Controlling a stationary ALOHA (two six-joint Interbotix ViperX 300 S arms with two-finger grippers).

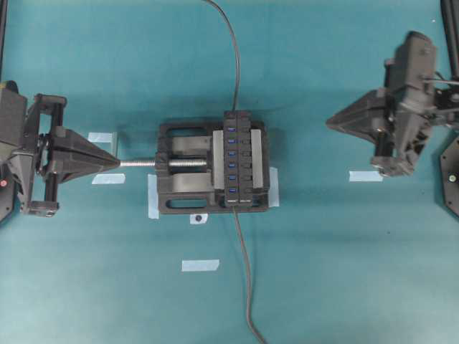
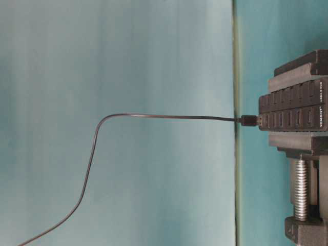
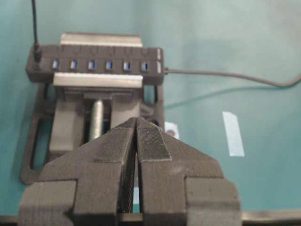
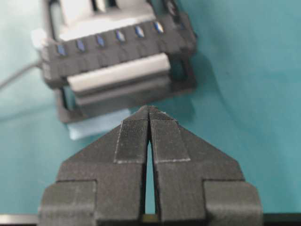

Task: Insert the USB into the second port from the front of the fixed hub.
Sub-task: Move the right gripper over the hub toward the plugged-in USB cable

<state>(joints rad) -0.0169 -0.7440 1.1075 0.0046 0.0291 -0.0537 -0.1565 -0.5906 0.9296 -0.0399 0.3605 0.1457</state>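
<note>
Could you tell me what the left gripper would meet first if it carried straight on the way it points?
Probably the vise's silver screw: the shut left gripper points along it.

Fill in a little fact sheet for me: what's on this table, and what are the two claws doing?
surface: teal table
centre: black vise clamping the fixed hub
ports: a row of blue ones, six showing empty in the left wrist view
USB: plug seated at the hub's end, opposite the thicker grey cable
left gripper: shut, empty, pointing at the vise screw
right gripper: shut, empty, well apart from the hub
extras: tape strips
</note>
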